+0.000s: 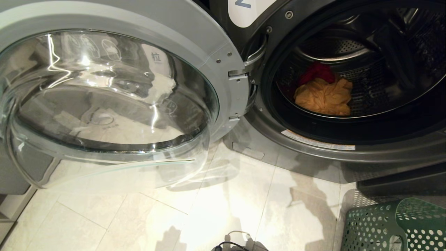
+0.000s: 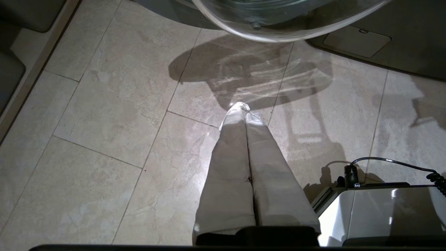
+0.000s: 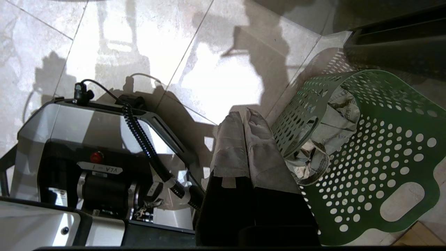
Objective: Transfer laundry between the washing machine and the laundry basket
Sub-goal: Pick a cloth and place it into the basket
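On pale floor tiles (image 1: 226,209), both clenched, empty grippers, left (image 2: 243,107) and right (image 3: 244,115), hang near washer (image 1: 348,146) and basket (image 3: 383,157).

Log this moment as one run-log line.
washer door: open | drum: yellow-orange garment, red garment | green basket: grey garment inside | left gripper: shut, empty | right gripper: shut, empty, beside basket

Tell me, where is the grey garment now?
The grey garment lies inside the green laundry basket, seen in the right wrist view beside the shut right gripper.
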Tool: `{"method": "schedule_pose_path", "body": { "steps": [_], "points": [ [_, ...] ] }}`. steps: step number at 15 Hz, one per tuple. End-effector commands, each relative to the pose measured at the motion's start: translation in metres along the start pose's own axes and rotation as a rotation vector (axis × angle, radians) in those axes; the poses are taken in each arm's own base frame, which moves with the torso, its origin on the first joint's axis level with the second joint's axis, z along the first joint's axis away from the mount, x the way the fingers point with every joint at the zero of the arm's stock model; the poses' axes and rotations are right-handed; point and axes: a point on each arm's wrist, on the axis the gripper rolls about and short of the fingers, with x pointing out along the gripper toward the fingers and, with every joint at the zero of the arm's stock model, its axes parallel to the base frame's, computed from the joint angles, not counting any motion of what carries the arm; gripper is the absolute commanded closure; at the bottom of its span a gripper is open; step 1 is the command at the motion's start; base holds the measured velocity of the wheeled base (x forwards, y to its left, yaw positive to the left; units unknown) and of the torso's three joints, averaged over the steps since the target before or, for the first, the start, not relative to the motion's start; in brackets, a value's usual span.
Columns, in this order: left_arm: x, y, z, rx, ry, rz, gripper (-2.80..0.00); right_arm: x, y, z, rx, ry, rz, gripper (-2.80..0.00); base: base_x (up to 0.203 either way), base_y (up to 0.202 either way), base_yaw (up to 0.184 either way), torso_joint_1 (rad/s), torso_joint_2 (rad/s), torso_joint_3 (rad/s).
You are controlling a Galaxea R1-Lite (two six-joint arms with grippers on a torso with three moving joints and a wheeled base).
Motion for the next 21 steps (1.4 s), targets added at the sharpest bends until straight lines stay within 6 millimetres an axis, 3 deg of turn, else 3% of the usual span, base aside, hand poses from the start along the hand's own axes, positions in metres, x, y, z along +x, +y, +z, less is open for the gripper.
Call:
{"method": "schedule_pose_path", "body": {
  "steps": [1,13,21],
  "points": [
    [0.0001,0.0000,0.0000,0.000,0.002,0.000,0.00,0.0011,0.0001,-0.0016,-0.006,0.009,0.001,0.00,0.000,0.000,0.000,0.000,0.00,0.000],
    [0.0001,0.0001,0.0000,-0.005,0.002,0.003,0.00,0.0021,-0.0001,0.0000,-0.058,-0.012,-0.018,0.00,0.000,0.000,0.000,0.000,0.00,0.000],
    [0.0001,0.0001,0.0000,-0.008,0.002,0.003,0.00,0.0066,0.0004,-0.0003,-0.101,-0.025,-0.020,0.00,0.000,0.000,0.000,0.001,0.00,-0.162]
  ]
}}
